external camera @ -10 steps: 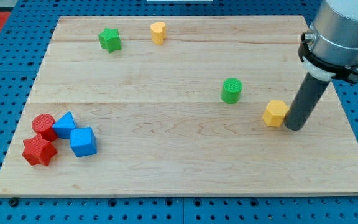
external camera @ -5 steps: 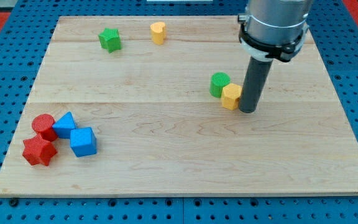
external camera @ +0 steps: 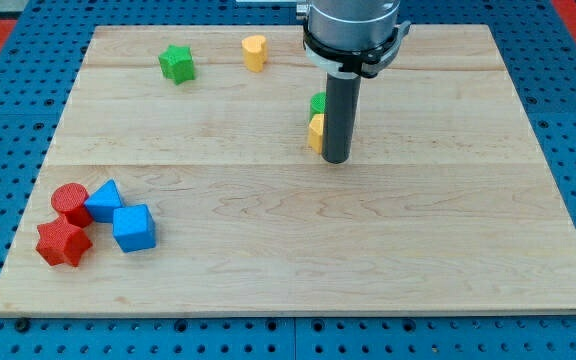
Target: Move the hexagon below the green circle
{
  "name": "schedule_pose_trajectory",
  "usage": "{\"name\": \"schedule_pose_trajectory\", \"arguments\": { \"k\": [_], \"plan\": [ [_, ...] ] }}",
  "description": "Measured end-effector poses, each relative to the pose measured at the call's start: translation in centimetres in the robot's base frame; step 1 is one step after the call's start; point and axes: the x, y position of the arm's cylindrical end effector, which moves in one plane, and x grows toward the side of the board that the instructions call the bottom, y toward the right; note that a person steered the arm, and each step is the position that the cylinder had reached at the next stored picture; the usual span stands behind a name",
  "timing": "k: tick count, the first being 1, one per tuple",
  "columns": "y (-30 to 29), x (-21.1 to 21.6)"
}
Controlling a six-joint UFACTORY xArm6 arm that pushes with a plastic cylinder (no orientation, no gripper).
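Now: my tip (external camera: 335,160) presses yellow hexagon (external camera: 315,132) from its right, hexagon touching green circle (external camera: 318,103) | no jaws, bare rod | next: ease hexagon clear, just nearside of circle.

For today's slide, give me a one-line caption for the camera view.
My tip presses the yellow hexagon from the view's right, the hexagon just below the green circle at mid-board.

No readable text

No letters, numbers, labels or brand marks can be read on the light wooden tabletop (external camera: 268,280), on the coloured blocks, or on the arm.
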Motion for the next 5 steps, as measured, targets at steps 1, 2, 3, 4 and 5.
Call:
{"name": "schedule_pose_trajectory", "arguments": {
  "k": [1,2,3,4,5],
  "plan": [
    [1.4,0.8],
    [5.1,1.1],
    [5.8,-0.2],
    [4.9,-3.0],
    [2.9,-5.8]
  ]
}}
